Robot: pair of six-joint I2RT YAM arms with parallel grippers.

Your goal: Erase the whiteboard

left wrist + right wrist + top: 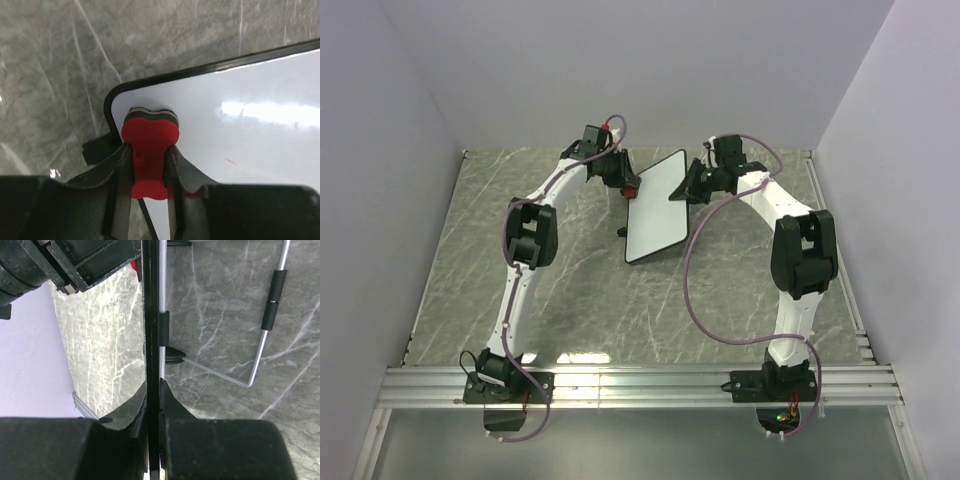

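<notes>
1. Both arms reach from the near edge of the table [570,290] to its far half. The whiteboard [658,210] stands there between the two claws, closer to the far edge than to the near one.
2. The board's long axis runs roughly near to far, its far end leaning a little toward the right edge. It is tilted, with its white face turned up and toward the left arm.
3. The left claw [149,150] is clenched on the red eraser [150,132], whose pad presses on the board's far-left corner. From this claw the face spreads to the right and back toward the near edge, so the left arm is the one placed to wipe.
4. A small red fleck [230,161] shows on the face to the right of the eraser. The rest looks white.
5. The right claw [151,387] is clamped on the board's right long edge, seen edge-on. A wire stand [272,300] shows behind the board.
6. The coming stroke probably runs along the long axis, against the right claw's hold.
</notes>
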